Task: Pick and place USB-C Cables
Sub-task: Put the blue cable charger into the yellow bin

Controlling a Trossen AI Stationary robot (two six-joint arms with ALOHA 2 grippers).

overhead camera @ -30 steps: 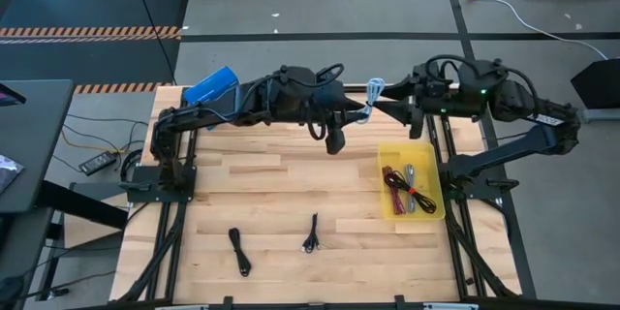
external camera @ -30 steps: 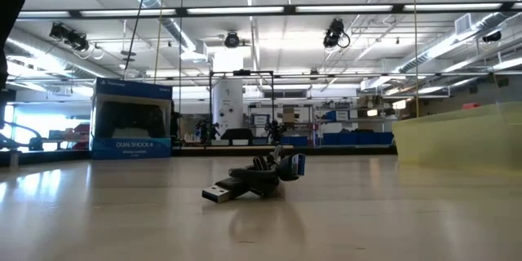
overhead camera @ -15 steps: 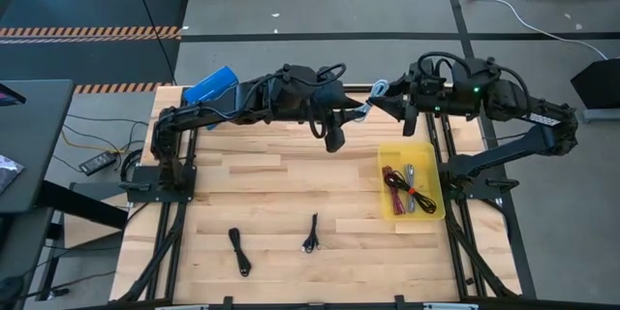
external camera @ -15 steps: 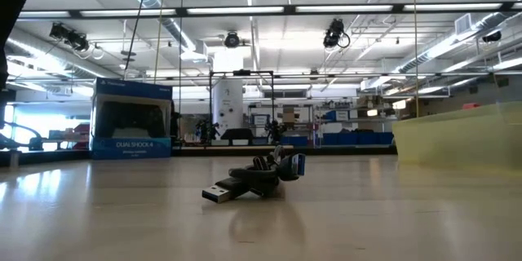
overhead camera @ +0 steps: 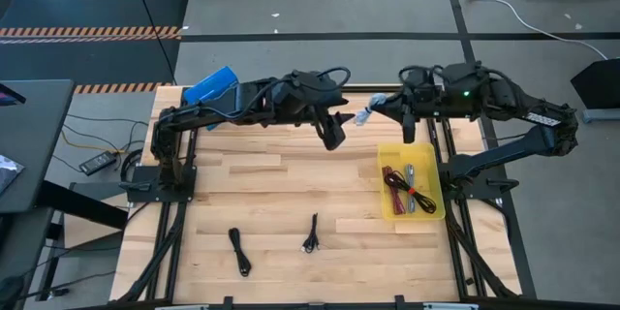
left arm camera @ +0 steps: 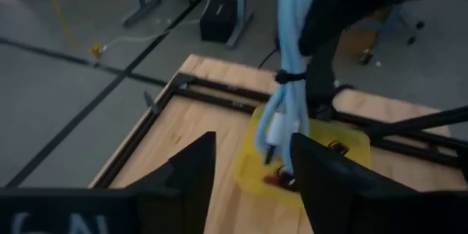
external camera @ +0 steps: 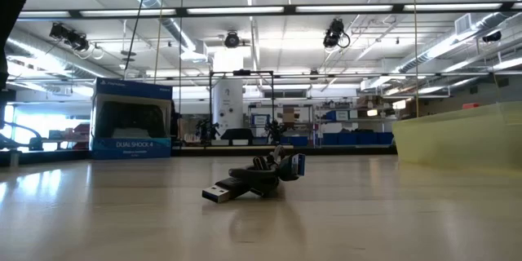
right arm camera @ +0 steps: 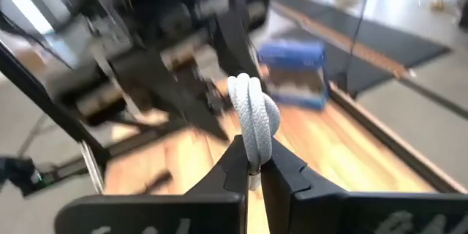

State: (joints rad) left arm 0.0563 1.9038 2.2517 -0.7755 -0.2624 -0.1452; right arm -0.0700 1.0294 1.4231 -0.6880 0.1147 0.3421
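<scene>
We see the right gripper (overhead camera: 380, 107) raised near the table's (overhead camera: 291, 179) far edge, its fingers (right arm camera: 238, 162) clamped on the pale cable (overhead camera: 367, 113), a looped blue-white bundle that hangs in the air between the two arms. In the right wrist view that bundle (right arm camera: 253, 123) sticks out beyond the pinched fingertips, with the left arm and the blue box (right arm camera: 292, 73) behind it. The left gripper (overhead camera: 341, 116) sits just beside the bundle without touching it; in the left wrist view its two fingers (left arm camera: 197, 168) stand apart with nothing between them, and the pale cable (left arm camera: 289, 66) dangles ahead of them over the yellow tray (left arm camera: 252, 172). From above, the tray (overhead camera: 391, 208) lies on the right side of the table and holds the maroon cable (overhead camera: 391, 176), the grey cable (overhead camera: 411, 174) and a black cable (overhead camera: 415, 200). Two more black cables lie on the bare wood near the front edge, well apart from the tray: one (overhead camera: 239, 251) toward the left, another (overhead camera: 312, 234) near the middle. In the low view we see one black bundle (external camera: 253, 180) resting on the table, with its metal plug toward the camera. The box (overhead camera: 211, 87) sits at the far left corner.
</scene>
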